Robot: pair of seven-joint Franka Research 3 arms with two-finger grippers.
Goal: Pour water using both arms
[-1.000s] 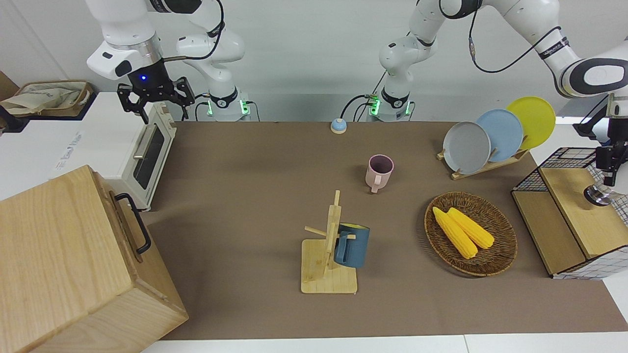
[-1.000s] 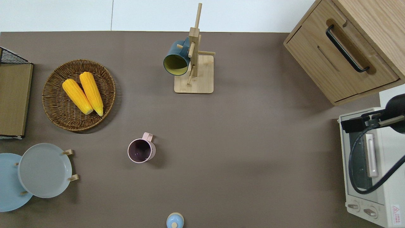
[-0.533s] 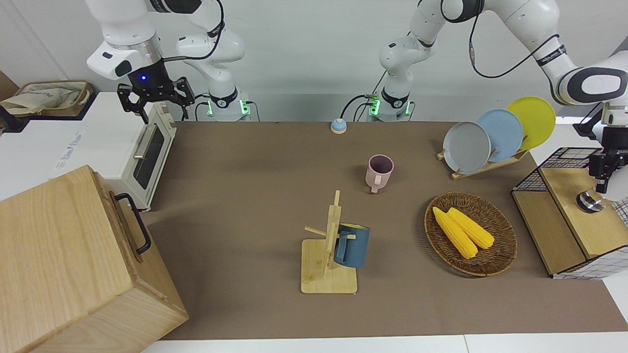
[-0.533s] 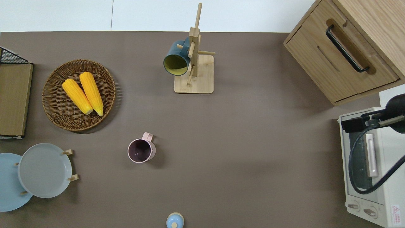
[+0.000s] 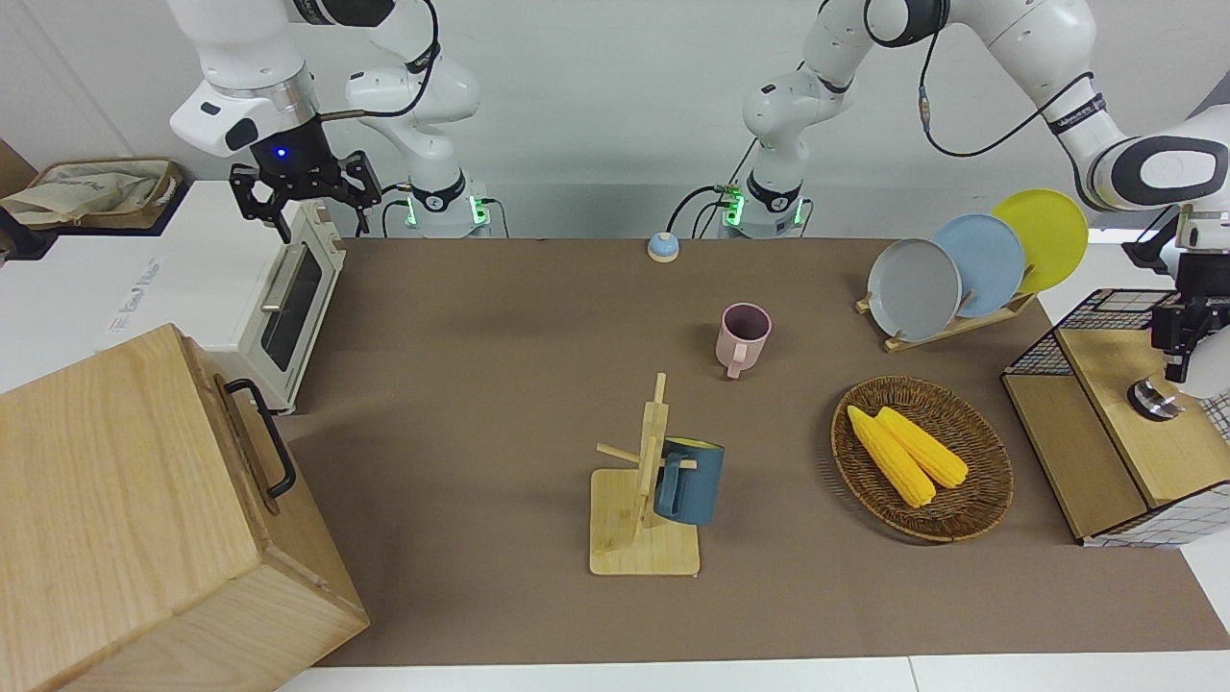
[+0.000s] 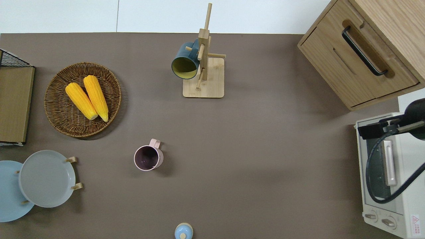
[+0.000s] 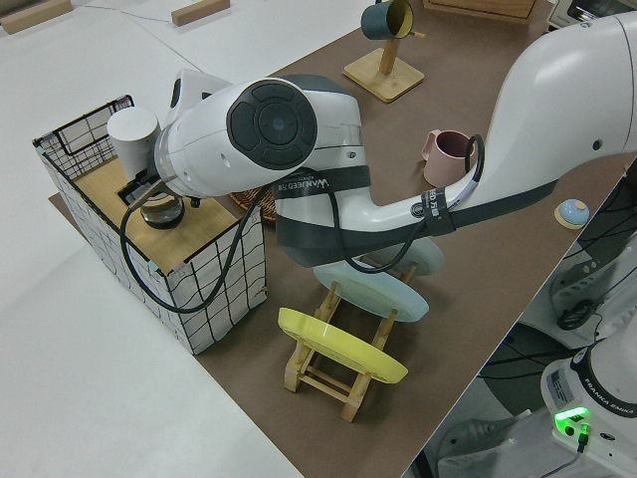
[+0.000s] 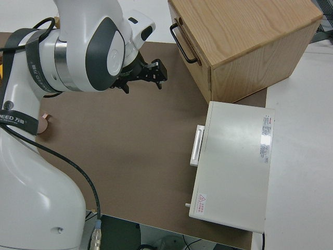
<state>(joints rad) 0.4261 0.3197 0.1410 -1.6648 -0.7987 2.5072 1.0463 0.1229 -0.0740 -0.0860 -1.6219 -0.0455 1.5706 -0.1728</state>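
Note:
My left gripper (image 5: 1184, 363) hangs over the wooden lid of a wire basket (image 5: 1105, 308) at the left arm's end of the table. It holds a white canister with a shiny metal base (image 5: 1156, 399), which also shows in the left side view. The arm hides the fingers there. A pink mug (image 5: 743, 336) stands upright mid-table. A dark blue mug (image 5: 690, 481) hangs on a wooden mug rack (image 5: 642, 556). My right gripper (image 5: 300, 199) is parked and open. Water is not in view.
A wicker basket (image 5: 972, 524) holds two corn cobs. A plate rack (image 5: 947, 325) carries grey, blue and yellow plates. A toaster oven (image 5: 279, 298) and a wooden cabinet (image 5: 125, 519) fill the right arm's end. A small blue bell (image 5: 662, 247) sits near the robots' bases.
The left arm has swung a little and its gripper has sunk slightly over the basket's lid; the white canister shows a bit shifted. The right arm has not moved.

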